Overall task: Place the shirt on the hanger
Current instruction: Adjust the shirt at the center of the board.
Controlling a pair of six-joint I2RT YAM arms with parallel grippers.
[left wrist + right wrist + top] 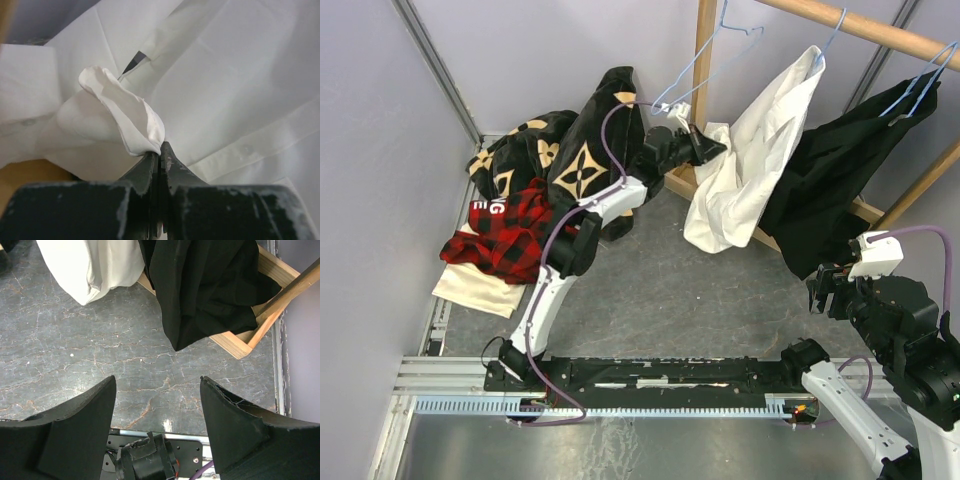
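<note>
Left gripper (pixel 713 147) is out at full reach, jaws pressed together on the low left edge of the white shirt (pixel 760 150). From above, the shirt droops long and slanted: its top corner is up at the hanger (pixel 834 28), whose blue hook sits on the wooden rail (pixel 880 35), and its bulk sags down-left toward the floor. By my read only one shoulder is carried. The left arm is plainly the nearer one. The right gripper (pixel 828 290) waits well apart, low on the right. It's tight here: the rack upright (pixel 705 60) is just behind the left gripper, a bare blue hanger (pixel 705 65) is just above, and the black garment (pixel 830 160) touches the shirt's right side. Open floor lies toward the bases.

Left wrist view: the left gripper (pixel 159 150) is shut tight, pinching a rolled fold (pixel 125 110) of shirt cloth (pixel 225 75). White fabric fills everything ahead, so any lift goes up and right toward the rail.

Right wrist view: the right gripper (pixel 157 390) is spread wide and holds nothing over grey floor (pixel 100 350). The shirt hem (pixel 90 265) is ahead-left, the black garment (pixel 200 285) dead ahead, and the rack base (pixel 240 342) beyond.
</note>
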